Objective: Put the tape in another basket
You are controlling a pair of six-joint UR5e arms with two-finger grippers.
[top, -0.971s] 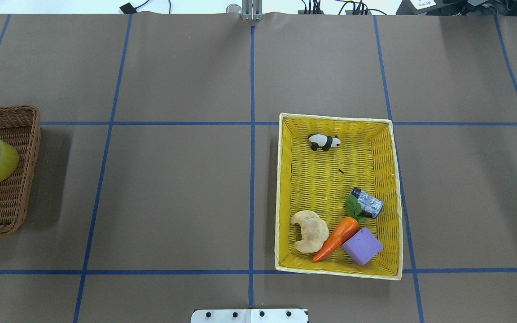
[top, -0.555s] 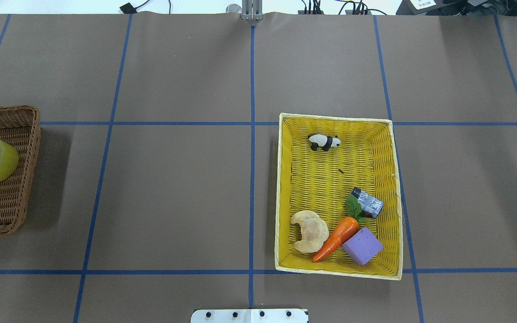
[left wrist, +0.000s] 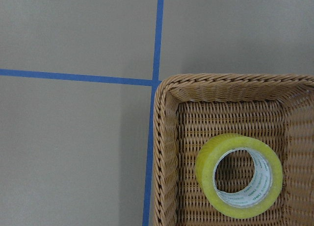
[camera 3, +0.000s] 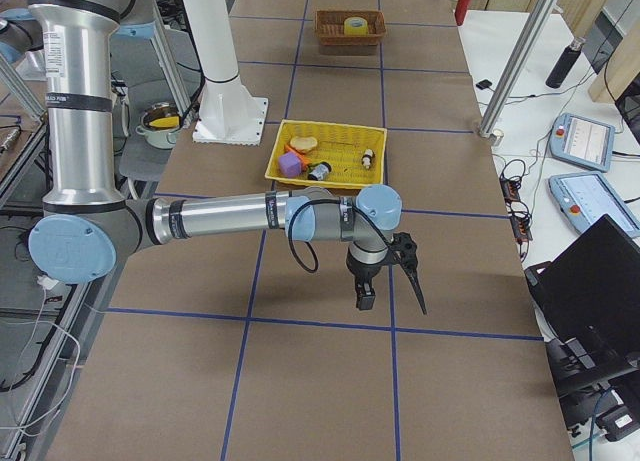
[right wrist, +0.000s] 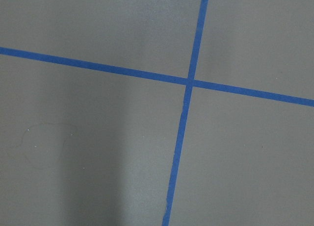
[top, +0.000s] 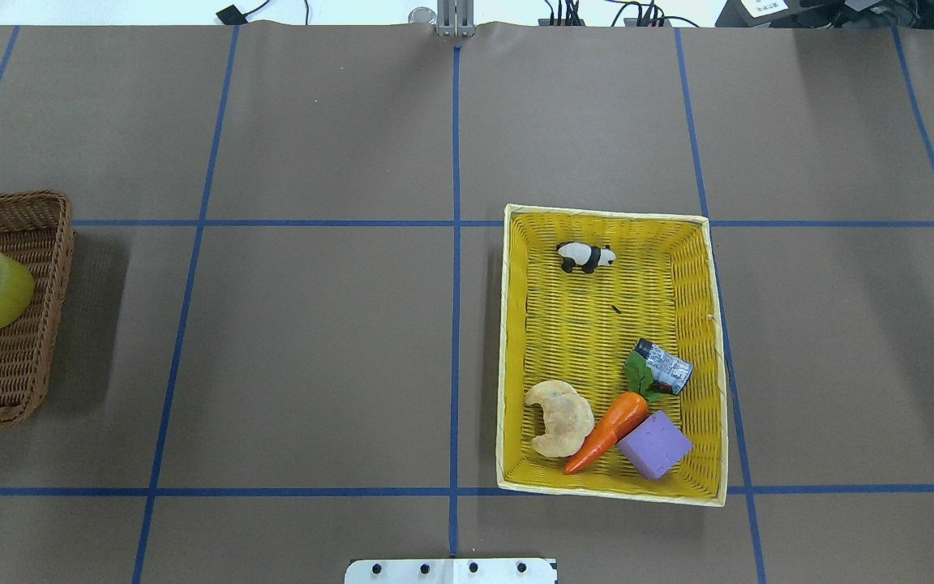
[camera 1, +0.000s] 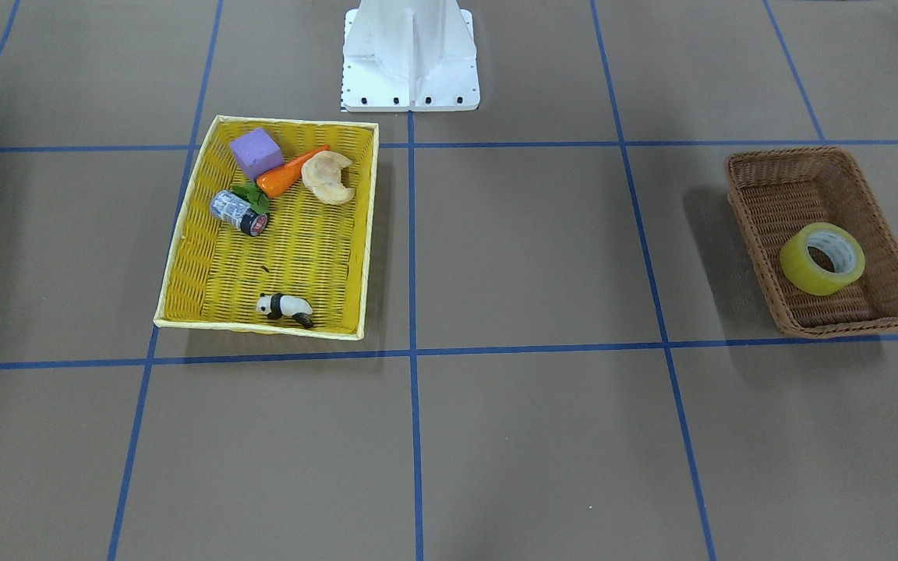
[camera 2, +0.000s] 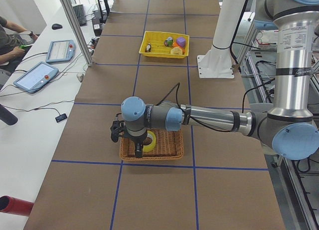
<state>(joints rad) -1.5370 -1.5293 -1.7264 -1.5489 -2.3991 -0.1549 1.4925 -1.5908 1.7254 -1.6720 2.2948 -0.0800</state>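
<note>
The tape [top: 14, 297] [camera 1: 797, 266] [left wrist: 205, 163], a yellowish roll with a pale core, lies flat inside the brown wicker basket [top: 5, 381] [camera 1: 788, 156] [left wrist: 164, 147] at the table's left end. In the exterior left view my left gripper [camera 2: 127, 140] hangs over that basket [camera 2: 159, 154], beside the tape [camera 2: 149, 141]; I cannot tell if it is open or shut. My right gripper [camera 3: 390, 289] hovers over bare table past the yellow woven basket [camera 3: 345, 153]; I cannot tell its state either. Neither wrist view shows fingers.
The yellow woven basket [top: 597, 324] [camera 1: 293, 249] holds a panda figure [top: 585, 256], a small silver-blue cylinder [top: 663, 366], a carrot [top: 609, 428], a bread piece [top: 560, 418] and a purple block [top: 655, 444]. The robot's base [camera 1: 410, 54] stands at the near edge. A person's arm [camera 2: 12, 38] rests on the side desk.
</note>
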